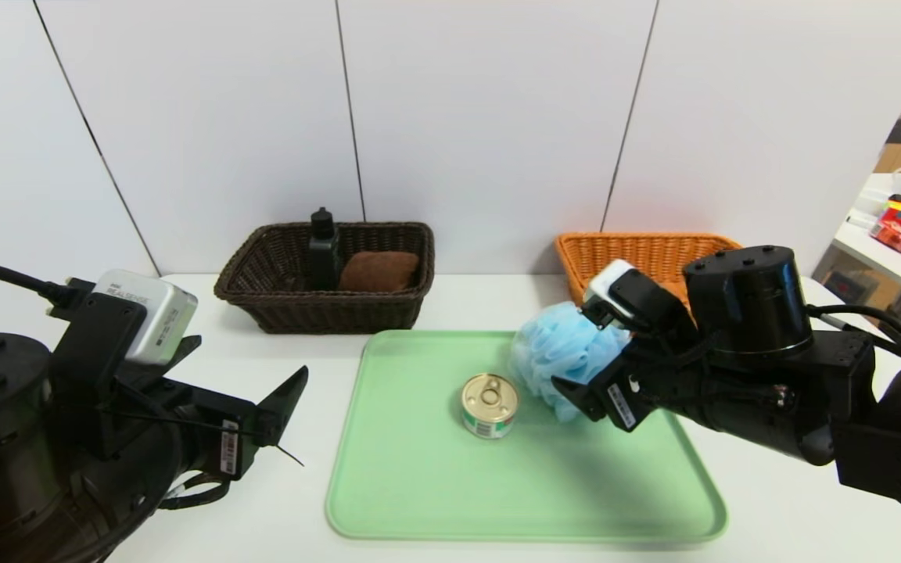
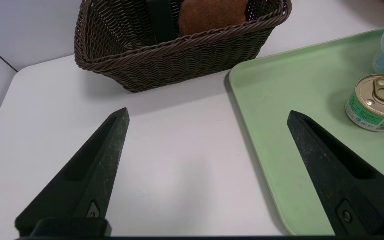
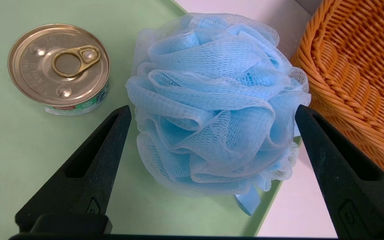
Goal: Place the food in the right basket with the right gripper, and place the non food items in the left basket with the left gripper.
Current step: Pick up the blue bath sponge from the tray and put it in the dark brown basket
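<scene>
Our right gripper (image 1: 576, 367), a black two-finger tool with a white camera module, hangs over the right side of the pale green plastic tray (image 1: 419, 485) with its jaws spread wide and nothing gripped between them. From its own wrist camera we see the fluffy light blue mesh bath pouf (image 3: 217, 106) sitting squarely in the gap between the two fingers (image 3: 92, 166), while the small squat round tin can (image 3: 58, 66) with the gold pull-ring lid lies off beyond one finger, on the side away from the orange-tan woven wicker basket (image 3: 355, 73).

In the head view the can (image 1: 489, 404) stands upright near the middle of the tray, just left of the pouf (image 1: 564, 352) and touching or nearly touching it. That is the relation the coming move turns on: we judge the right gripper is lined up on the pouf and can close on it. The pouf is round, so no approach angle is favoured.

Our left gripper (image 1: 263, 407), black on a black arm, waits equally wide open and empty over the white table (image 2: 165, 173) left of the tray. The dark brown woven wicker basket (image 1: 317, 309) already holds the black rectangular bottle (image 1: 324, 250) and the folded brown plush towel (image 1: 378, 270).
</scene>
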